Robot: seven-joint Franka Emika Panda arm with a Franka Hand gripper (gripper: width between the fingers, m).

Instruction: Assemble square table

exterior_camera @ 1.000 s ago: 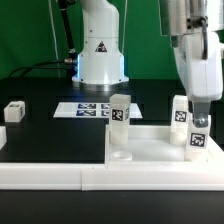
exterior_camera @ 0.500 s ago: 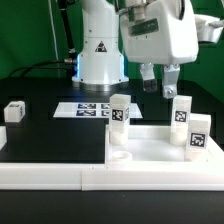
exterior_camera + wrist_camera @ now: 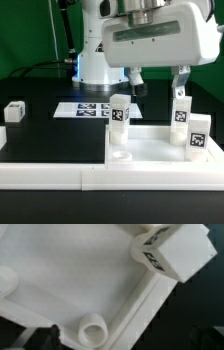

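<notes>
The square table's white slab [image 3: 150, 140] lies on the black table, and three tagged white legs stand upright on it: one at the back [image 3: 120, 110], one at the back right [image 3: 181, 112] and one at the front right [image 3: 198, 135]. A round socket [image 3: 120, 155] shows at the slab's near left corner. A fourth leg [image 3: 14, 111] lies apart at the exterior view's far left. My gripper [image 3: 158, 80] hangs open above the slab, between the two back legs, holding nothing. The wrist view shows the slab [image 3: 70, 274], one tagged leg [image 3: 165, 252] and the socket [image 3: 92, 331].
The marker board [image 3: 88, 108] lies flat behind the slab, before the robot's base [image 3: 100, 60]. A long white border rail [image 3: 60, 175] runs along the front. A second rail piece [image 3: 215, 150] closes the exterior view's right side.
My open gripper has risen off the front right leg and swung toward the exterior view's left. The leg stays standing on the slab.
</notes>
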